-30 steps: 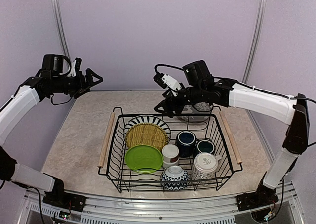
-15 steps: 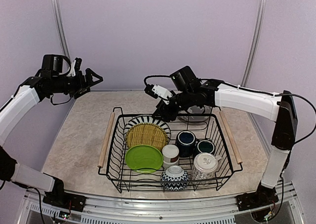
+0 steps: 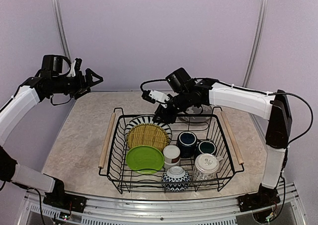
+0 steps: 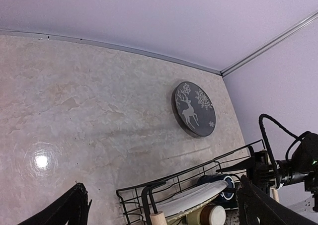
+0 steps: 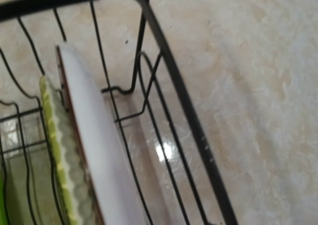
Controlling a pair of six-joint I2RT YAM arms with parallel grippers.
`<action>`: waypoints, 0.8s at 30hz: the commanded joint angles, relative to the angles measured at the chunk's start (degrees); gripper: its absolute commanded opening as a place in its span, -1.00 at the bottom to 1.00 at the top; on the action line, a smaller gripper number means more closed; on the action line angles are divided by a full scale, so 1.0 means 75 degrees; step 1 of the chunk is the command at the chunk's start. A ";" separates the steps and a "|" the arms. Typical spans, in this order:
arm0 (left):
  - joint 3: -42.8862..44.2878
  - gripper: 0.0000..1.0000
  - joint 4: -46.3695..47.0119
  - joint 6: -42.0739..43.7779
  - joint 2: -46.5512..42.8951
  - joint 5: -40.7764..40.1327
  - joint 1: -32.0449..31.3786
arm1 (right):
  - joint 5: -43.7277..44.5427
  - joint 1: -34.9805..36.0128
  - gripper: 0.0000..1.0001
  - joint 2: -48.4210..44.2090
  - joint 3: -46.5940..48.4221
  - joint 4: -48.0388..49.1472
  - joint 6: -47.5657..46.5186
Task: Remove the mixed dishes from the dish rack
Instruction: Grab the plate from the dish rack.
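The dish rack [image 3: 116,116] stands mid-table with wooden handles at its left and right. In it are a striped plate [image 3: 149,120], a woven yellow plate [image 3: 147,135], a lime-green plate [image 3: 144,159], a dark blue mug [image 3: 187,143], a teal mug [image 3: 206,147], two white cups [image 3: 172,154] [image 3: 206,165] and a patterned bowl [image 3: 176,178]. My right gripper [image 3: 159,117] hangs over the rack's back rim, just behind the striped plate, apparently open and empty. Its wrist view shows the plate's white back [image 5: 99,150], the yellow plate's edge [image 5: 55,150] and the rim [image 5: 174,86], no fingers. My left gripper [image 3: 96,78] is open and empty, high over the table's left.
A dark round plate with a white reindeer [image 4: 194,108] lies on the table behind the rack, partly hidden by my right arm in the top view [image 3: 195,116]. The left wrist view shows the rack's back corner [image 4: 144,192] and bare marbled tabletop [image 4: 74,111].
My right gripper has moved left and down along the rack's back rim, toward the striped plate. My left arm has not moved.
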 commanded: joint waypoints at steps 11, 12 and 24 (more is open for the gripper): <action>0.0004 0.98 0.0147 -0.0096 0.0202 0.0331 0.0233 | -0.0561 0.0033 -0.40 0.0823 0.0952 -0.1198 -0.0664; 0.0003 0.98 0.0147 -0.0097 0.0204 0.0331 0.0240 | -0.0577 0.0031 -0.39 0.0864 0.1002 -0.1253 -0.0711; 0.0021 0.98 0.0113 -0.0062 0.0240 0.0278 0.0265 | -0.0923 0.0033 -0.49 0.1312 0.1538 -0.1700 -0.1125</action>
